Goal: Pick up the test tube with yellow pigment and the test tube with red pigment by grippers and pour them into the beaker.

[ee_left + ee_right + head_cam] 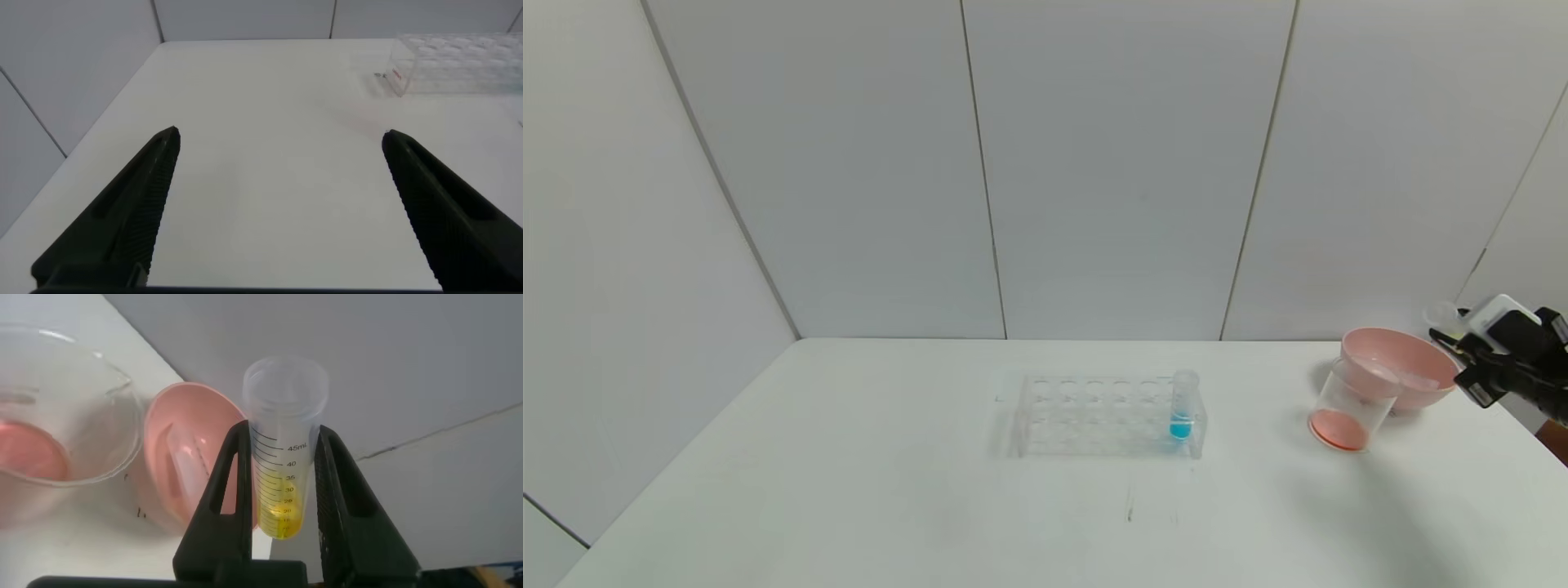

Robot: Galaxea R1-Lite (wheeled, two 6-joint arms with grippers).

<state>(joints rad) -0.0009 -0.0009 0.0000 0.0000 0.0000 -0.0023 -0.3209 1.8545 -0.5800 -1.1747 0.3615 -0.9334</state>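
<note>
Holding the yellow tube (pixel 284 469) mid-body, our right gripper (pixel 282 527) is clamped on it, one finger against each side, with the yellow liquid low between them. The tube is tipped well over. On the table (pixel 849 490), the gripper (pixel 1474 359) sits at about 3 o'clock, just beside the pink bowl (pixel 1401 367). The beaker (pixel 1352 408) stands at the bowl's 8 o'clock, touching or nearly touching it, with reddish liquid at its bottom.

We judge the tube light, stiff and smooth, so it may slip or rotate in the grip when tilted; the mid-body hold keeps the mouth free for pouring.

A blue tube (pixel 1183 406) stands in the rack (pixel 1094 416) at table centre. We see no red tube.

Our left gripper (pixel 278 204) hangs over the bare table, fingers wide apart.
</note>
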